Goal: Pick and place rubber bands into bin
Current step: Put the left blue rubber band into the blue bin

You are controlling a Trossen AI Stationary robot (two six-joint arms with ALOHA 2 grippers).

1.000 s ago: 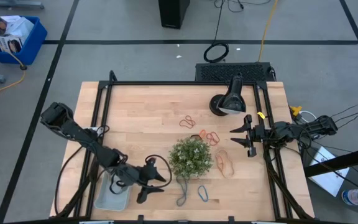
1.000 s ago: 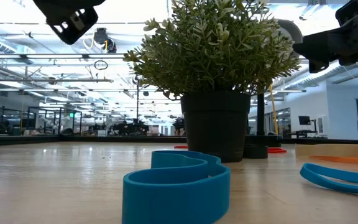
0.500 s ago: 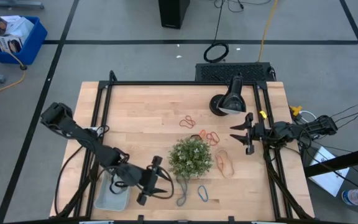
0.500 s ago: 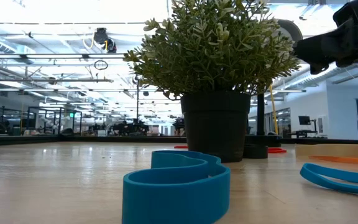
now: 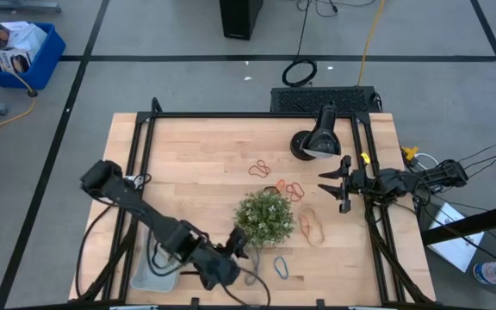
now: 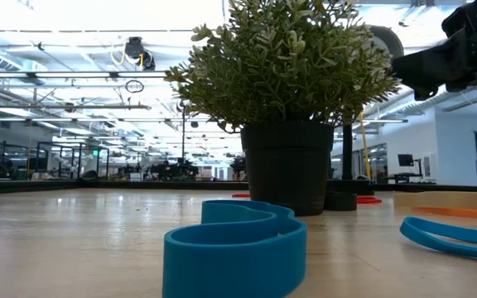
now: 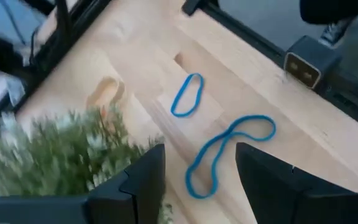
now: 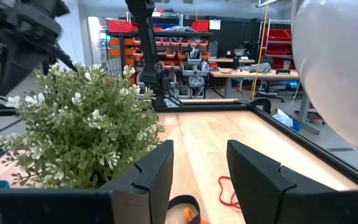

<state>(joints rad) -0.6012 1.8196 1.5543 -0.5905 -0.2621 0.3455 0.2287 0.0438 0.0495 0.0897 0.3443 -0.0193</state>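
Rubber bands lie flat on the wooden table around a small potted plant (image 5: 265, 216): orange ones (image 5: 259, 168), red ones (image 5: 292, 189), a tan pair (image 5: 311, 226), a small blue one (image 5: 281, 268) (image 7: 187, 94) and a longer blue-grey one (image 5: 253, 273) (image 7: 229, 155). The pale bin (image 5: 149, 275) sits at the near left, partly under my left arm. My left gripper (image 5: 243, 248) (image 7: 197, 186) hangs open above the table, just near-left of the plant and over the longer band. My right gripper (image 5: 338, 185) (image 8: 201, 186) waits open at the table's right side.
A black desk lamp (image 5: 315, 138) stands at the far right. Black frame rails (image 5: 145, 146) run along the table's sides. A deep-blue bin with paper (image 5: 20, 50) and a black cable coil (image 5: 300, 73) are on the floor beyond the table.
My left gripper has left the spot beside the bin and gone toward the table's right edge, up to the plant's near-left side, rising and rolling about its own axis. It has stayed open. It has passed out of the low view.
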